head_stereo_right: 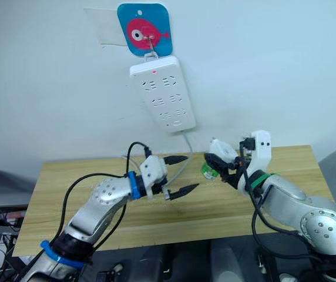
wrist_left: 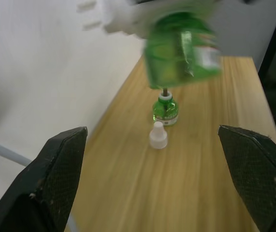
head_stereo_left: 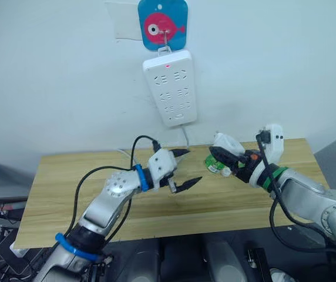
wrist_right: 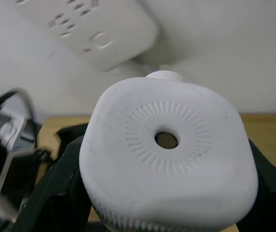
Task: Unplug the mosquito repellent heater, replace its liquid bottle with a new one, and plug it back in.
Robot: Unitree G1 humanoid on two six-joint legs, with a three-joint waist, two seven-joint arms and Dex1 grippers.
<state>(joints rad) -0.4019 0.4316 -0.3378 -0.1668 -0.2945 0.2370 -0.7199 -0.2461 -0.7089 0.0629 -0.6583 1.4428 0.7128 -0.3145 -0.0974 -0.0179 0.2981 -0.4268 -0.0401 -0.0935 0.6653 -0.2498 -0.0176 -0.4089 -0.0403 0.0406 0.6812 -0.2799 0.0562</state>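
My right gripper is shut on the mosquito repellent heater, a small white rounded unit with a round vent hole, held above the table's back right. A green liquid bottle hangs from the heater's underside. On the table beyond stands a second green liquid bottle with its wick bare, and a small white cap next to it. My left gripper is open over the middle of the table, a short way left of the heater, with nothing between its fingers.
A long white power strip hangs on the wall from a blue plate with a pink fish, and its cable drops onto the back of the wooden table. The table's left half is bare wood.
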